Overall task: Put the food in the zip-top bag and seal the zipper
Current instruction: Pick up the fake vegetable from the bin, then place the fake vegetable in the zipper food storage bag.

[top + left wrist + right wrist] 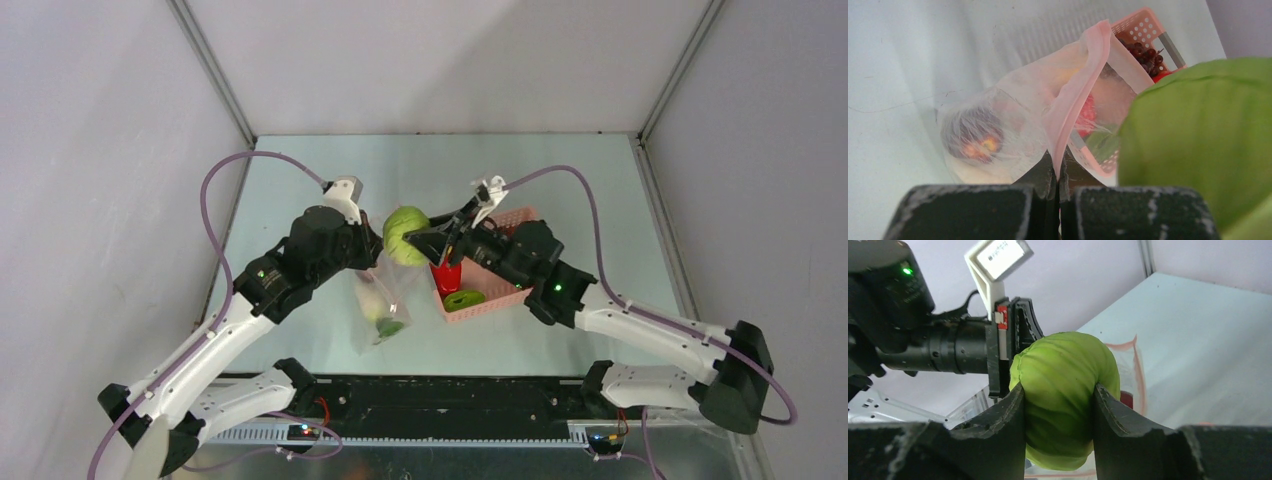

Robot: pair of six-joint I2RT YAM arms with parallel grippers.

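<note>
Your left claw pinches the rim of the zip-top bag to lift its mouth, so your right claw, gripping the leafy green food, can drop it in.

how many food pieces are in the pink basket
4: red piece and lime-green piece at its near-left end, dark maroon grapes and another red piece toward its other end. The right arm may hide more.

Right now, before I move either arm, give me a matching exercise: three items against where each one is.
Items:
1. green cabbage
2. zip-top bag
3. dark grapes

Places:
A. in the pink basket
B. mouth edge pinched in the left gripper
C. held in the right gripper

Pairs: 1-C, 2-B, 3-A
</note>
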